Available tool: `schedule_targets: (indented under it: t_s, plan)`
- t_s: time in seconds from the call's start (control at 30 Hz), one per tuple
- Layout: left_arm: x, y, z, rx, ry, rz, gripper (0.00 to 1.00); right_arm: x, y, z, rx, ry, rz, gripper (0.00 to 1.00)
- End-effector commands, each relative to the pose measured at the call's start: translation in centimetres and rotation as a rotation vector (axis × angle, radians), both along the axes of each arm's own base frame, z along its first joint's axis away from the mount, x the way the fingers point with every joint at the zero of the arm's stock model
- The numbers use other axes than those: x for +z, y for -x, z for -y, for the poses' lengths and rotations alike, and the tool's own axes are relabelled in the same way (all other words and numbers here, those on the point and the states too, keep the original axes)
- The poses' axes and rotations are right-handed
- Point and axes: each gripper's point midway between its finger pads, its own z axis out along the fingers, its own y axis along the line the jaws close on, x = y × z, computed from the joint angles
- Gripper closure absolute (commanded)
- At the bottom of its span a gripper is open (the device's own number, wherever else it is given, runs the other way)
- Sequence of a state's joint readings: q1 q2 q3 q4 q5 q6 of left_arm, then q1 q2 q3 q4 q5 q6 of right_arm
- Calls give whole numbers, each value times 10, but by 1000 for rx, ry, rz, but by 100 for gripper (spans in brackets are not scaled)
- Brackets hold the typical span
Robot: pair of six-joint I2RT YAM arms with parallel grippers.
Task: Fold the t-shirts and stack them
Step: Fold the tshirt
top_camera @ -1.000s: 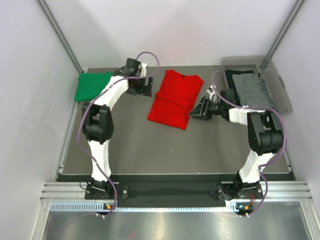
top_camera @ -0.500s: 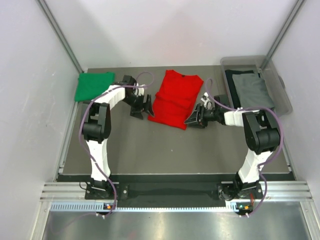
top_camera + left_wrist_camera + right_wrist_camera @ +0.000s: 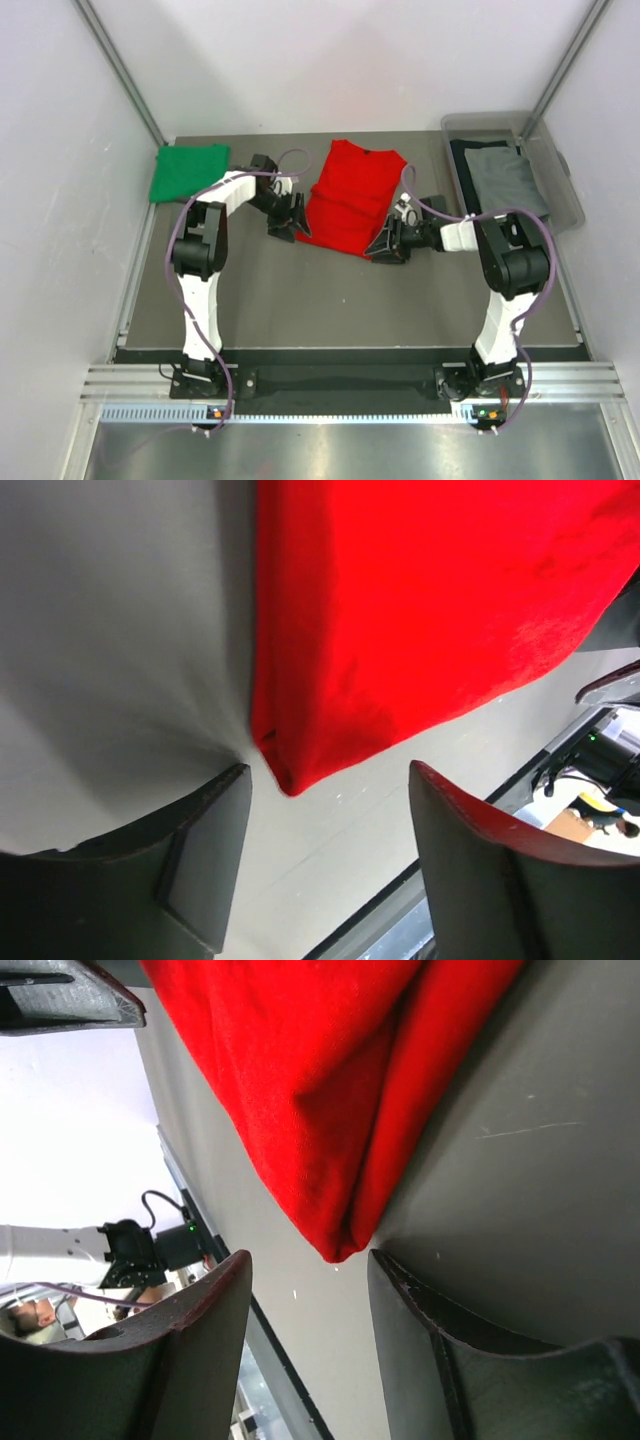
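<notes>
Red t-shirt [image 3: 350, 200] lies partly folded on the table [image 3: 300, 310], just left of the clear bin [image 3: 565, 200] (which holds a grey t-shirt [image 3: 505, 180]). The green t-shirt [image 3: 185, 172] sits much farther from the bin. The red one looks light and limp, likely to sag or unfold, so its near hem corners seem the best holds. The right gripper [image 3: 385, 245] has its fingers either side of the corner nearer the bin, and the left gripper [image 3: 290, 225] brackets the corner farther from it. Both stand open, gripping nothing yet. Pinching all layers together should keep the fold from slipping.
</notes>
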State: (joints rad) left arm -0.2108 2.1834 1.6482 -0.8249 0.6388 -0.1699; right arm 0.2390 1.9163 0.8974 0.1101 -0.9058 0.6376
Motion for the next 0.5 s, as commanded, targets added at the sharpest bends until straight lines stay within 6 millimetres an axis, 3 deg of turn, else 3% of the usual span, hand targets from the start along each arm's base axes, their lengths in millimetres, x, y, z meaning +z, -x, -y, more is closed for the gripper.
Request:
schedule_targets:
  t_s: [0.0,0.27,0.4,0.47]
  plan:
    - [-14,1,5,-27,-20,-15,32,-10,-4,-5,8,39,28,49]
    - [-21,-2,6,-27,-34,-25,50,-25,-12,-8,-28,39,-11,55]
    - [-26,-8,5,-22,-52,-17,61,-35,-13,-7,-63,45,-41,71]
    - [-24,-12,4,-26,-60,-4,73,-37,-9,-6,-71,40,-49,81]
